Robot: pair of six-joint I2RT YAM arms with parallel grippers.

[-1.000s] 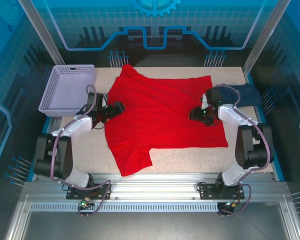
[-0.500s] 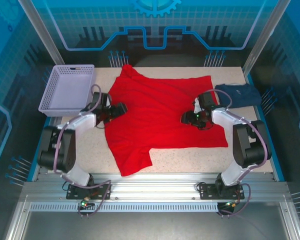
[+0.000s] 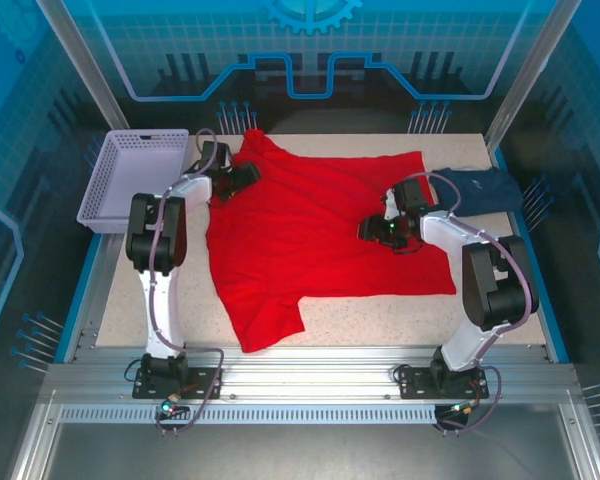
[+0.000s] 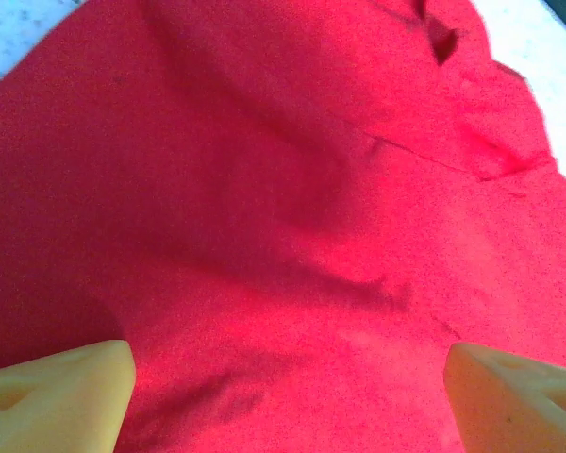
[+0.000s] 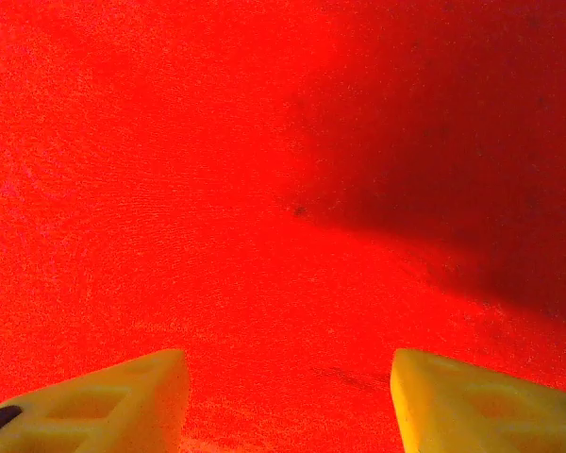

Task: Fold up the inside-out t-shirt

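The inside-out t-shirt point(image 3: 320, 235) lies spread nearly flat across the middle of the table point(image 3: 380, 320), plain red face up. One sleeve sticks out toward the near left, and another peak of cloth points to the far edge, just beside the white basket point(image 3: 130, 180). A folded navy garment point(image 3: 480, 185) sits off at the far right, clear of the work and touching the red cloth only at its corner, if at all. The left gripper point(image 3: 242, 177) reaches out to the far-left shoulder of the shirt with its fingers point(image 4: 66, 387) spread wide over a rumpled stretch where a seam and a small fold run. That looks to me like a stance for pinching up a good bite of fabric there. The right gripper point(image 3: 375, 230) hovers low over the right-hand part of the shirt, a little in from the edge, with its fingers point(image 5: 104, 401) also apart and smooth cloth between them. From the wrist views I can't say whether either pair of tips actually presses the fabric. Nothing is clamped as yet. With both arms set on opposite sides of the shirt, I'd judge they are lining up to grip it together, and no fold has been made.
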